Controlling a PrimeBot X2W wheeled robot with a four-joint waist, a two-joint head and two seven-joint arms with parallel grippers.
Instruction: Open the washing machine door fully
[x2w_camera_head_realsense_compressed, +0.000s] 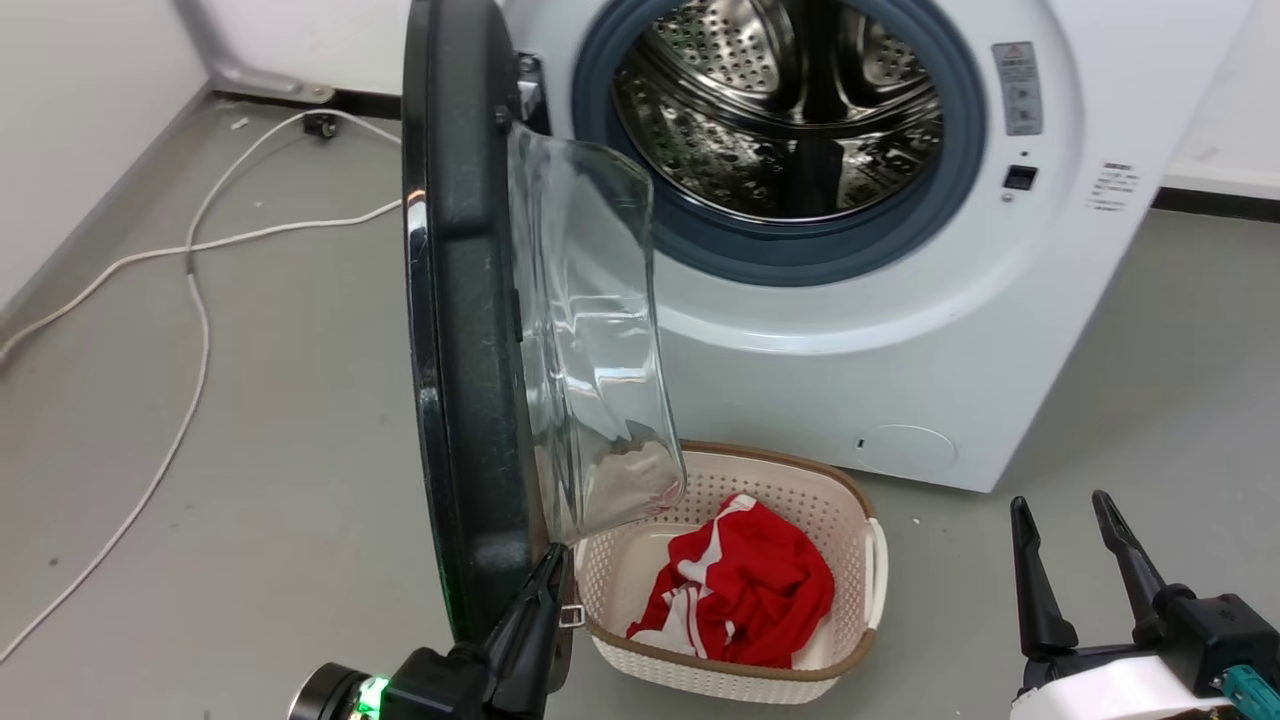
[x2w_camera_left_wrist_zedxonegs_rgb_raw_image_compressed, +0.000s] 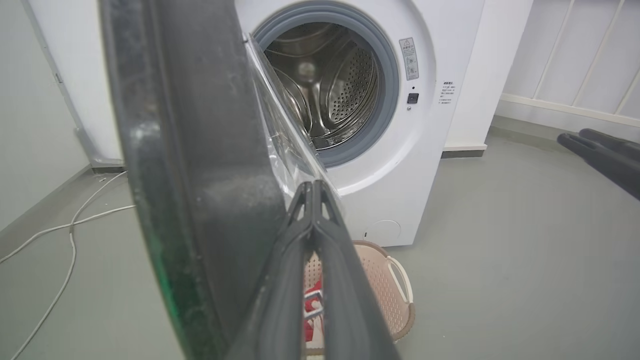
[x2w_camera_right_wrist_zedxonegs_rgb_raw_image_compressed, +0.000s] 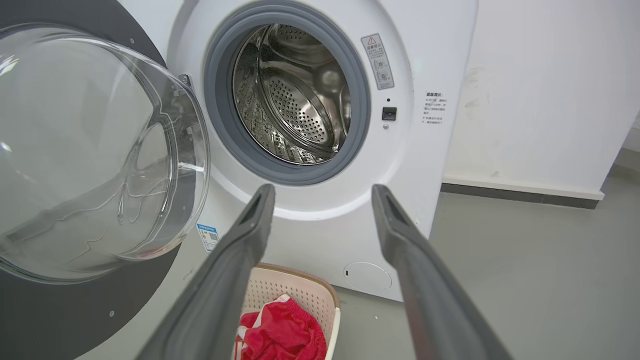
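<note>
The washing machine door stands swung out from the white machine, seen edge-on, its clear glass bowl bulging to the right. My left gripper is shut, with its tips against the lower inner rim of the door, just under the bowl. In the left wrist view the shut left gripper lies along the door and holds nothing. My right gripper is open at the lower right, apart from the door. The right wrist view has the open right gripper facing the machine's front, with the door at the left.
A cream basket holding a red and white garment sits on the floor under the glass bowl, in front of the machine. The steel drum is exposed. A white cable trails over the grey floor at the left, near a wall.
</note>
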